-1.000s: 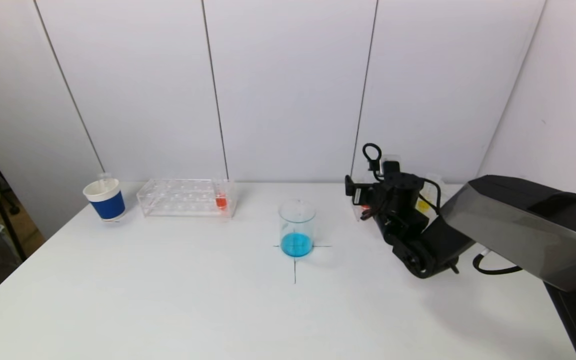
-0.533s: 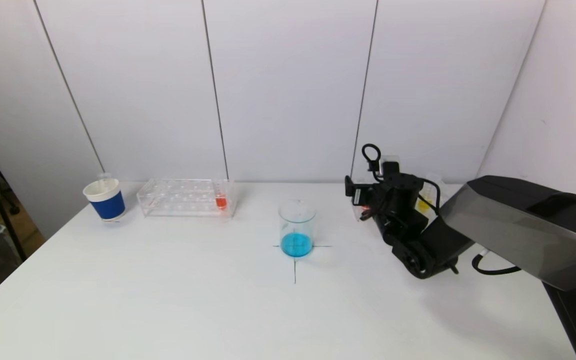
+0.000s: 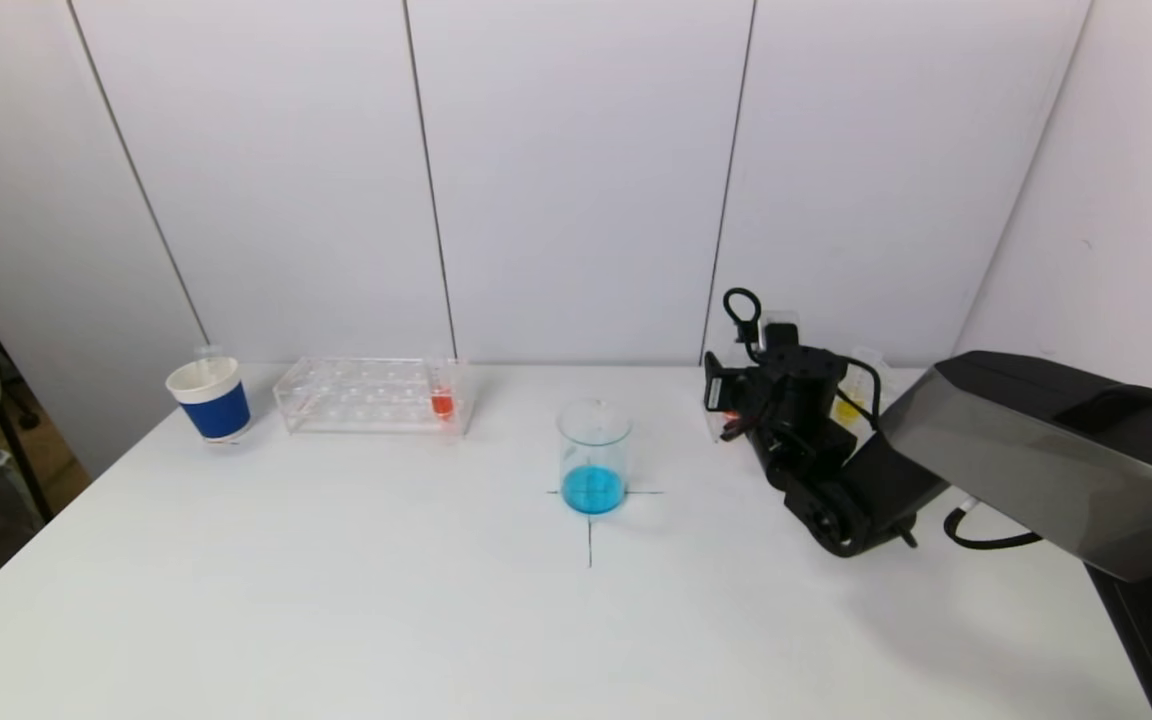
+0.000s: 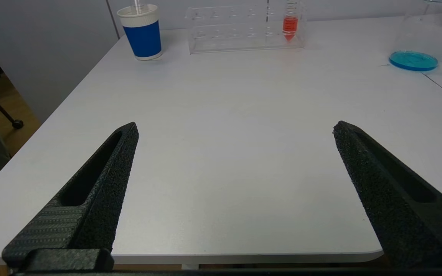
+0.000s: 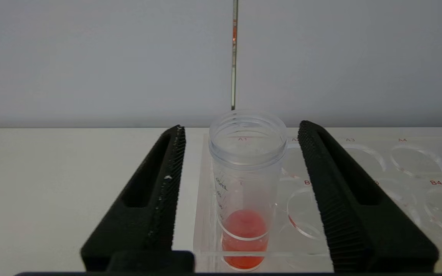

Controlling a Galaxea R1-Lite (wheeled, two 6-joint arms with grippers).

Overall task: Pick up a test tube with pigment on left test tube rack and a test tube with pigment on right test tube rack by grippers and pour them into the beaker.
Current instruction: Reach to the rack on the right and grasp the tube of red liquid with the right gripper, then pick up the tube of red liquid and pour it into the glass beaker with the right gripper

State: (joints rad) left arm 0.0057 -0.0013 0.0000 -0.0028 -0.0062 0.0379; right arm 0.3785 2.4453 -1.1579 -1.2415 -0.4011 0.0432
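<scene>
With my right gripper [image 5: 242, 132] at the right rack [image 5: 397, 168] on the table's far right, its fingers stand either side of the red-pigment tube [image 5: 246, 199], gaps showing. My left gripper [image 4: 234, 128] spreads wide near me; the beaker [image 3: 593, 455] sits centre.

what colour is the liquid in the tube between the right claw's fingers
Orange-red, pooled low in the test tube; the right wrist view shows it best.

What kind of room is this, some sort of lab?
Probably a mock chemistry lab bench: a glass beaker of blue liquid, clear tube racks and a test tube of red pigment on a white table.
</scene>
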